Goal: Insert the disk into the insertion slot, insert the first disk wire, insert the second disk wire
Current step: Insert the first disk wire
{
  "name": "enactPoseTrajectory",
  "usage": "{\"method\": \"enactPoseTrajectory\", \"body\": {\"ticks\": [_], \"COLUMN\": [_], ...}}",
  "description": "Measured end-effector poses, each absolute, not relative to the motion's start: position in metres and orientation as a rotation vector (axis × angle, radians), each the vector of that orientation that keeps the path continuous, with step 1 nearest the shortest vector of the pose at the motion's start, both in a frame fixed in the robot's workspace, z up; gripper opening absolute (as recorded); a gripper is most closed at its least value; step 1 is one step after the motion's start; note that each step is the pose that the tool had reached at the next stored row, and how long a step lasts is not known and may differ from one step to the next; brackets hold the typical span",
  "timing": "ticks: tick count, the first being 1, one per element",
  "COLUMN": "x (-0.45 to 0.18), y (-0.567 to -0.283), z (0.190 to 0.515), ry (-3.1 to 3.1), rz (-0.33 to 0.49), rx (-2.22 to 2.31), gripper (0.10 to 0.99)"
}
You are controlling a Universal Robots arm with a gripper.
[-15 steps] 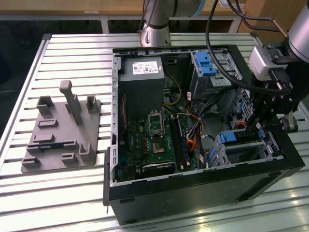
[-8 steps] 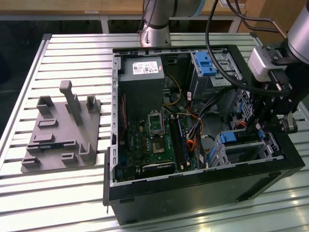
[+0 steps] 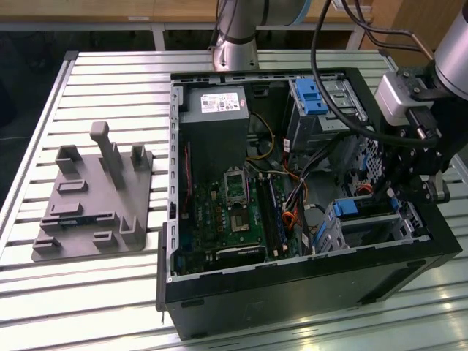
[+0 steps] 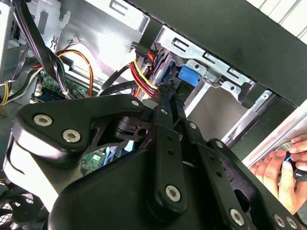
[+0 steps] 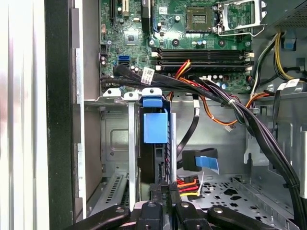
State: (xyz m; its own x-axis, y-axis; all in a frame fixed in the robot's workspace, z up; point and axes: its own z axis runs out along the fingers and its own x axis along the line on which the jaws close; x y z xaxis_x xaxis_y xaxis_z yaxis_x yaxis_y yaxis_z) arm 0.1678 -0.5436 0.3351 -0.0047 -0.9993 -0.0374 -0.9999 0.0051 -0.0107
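Gripper [image 4: 168, 93] first: black jointed links studded with silver screws, tapering to two slim fingers [image 4: 165, 129] drawn nearly together, with the disk pinched between them. In the first wrist view the tips sit at the near edge of the disk [image 5: 155, 127]. It stands on edge inside the insertion slot [image 5: 115, 143], a silver-grey sheet-metal cage with cut-out, perforated sides. Only the disk's bright blue plastic frame reads clearly. Its body is dark and partly covered by the fingers, so I cannot tell how deep it sits.

Starting from the exterior view's left, a matte grey fixture plate [image 3: 91, 197] with upright posts and blocks lies on the ribbed aluminium table [image 3: 110, 73]. Next is the open black computer case [image 3: 292, 292], holding a boxy grey power supply [image 3: 214, 124] at the far side and a green motherboard [image 3: 230, 212] nearer. Towards the exterior view's right, a grey metal bay [image 3: 311, 95] with a blue latch stands by the far wall. The arm [image 3: 446, 51] reaches down over the near right corner, hiding part of the cage.

A thick bundle of black cables [image 5: 249, 120] drapes past the slot, with red and yellow wires [image 5: 188, 182] near the fingertips. A flat blue-ended cable [image 5: 201, 160] curls just beside the disk; I cannot tell whether it is plugged in. Outside the case wall, in the second wrist view, a person's hand [image 4: 280, 170] is partly out of view.
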Motion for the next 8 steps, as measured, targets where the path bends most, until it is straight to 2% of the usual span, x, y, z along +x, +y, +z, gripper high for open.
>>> {"method": "enactPoseTrajectory", "body": {"ticks": [8], "x": [0.1680], "y": [-0.5437], "z": [0.3324], "ry": [2.204], "rz": [0.027], "rx": [-2.193], "gripper": [0.173]}}
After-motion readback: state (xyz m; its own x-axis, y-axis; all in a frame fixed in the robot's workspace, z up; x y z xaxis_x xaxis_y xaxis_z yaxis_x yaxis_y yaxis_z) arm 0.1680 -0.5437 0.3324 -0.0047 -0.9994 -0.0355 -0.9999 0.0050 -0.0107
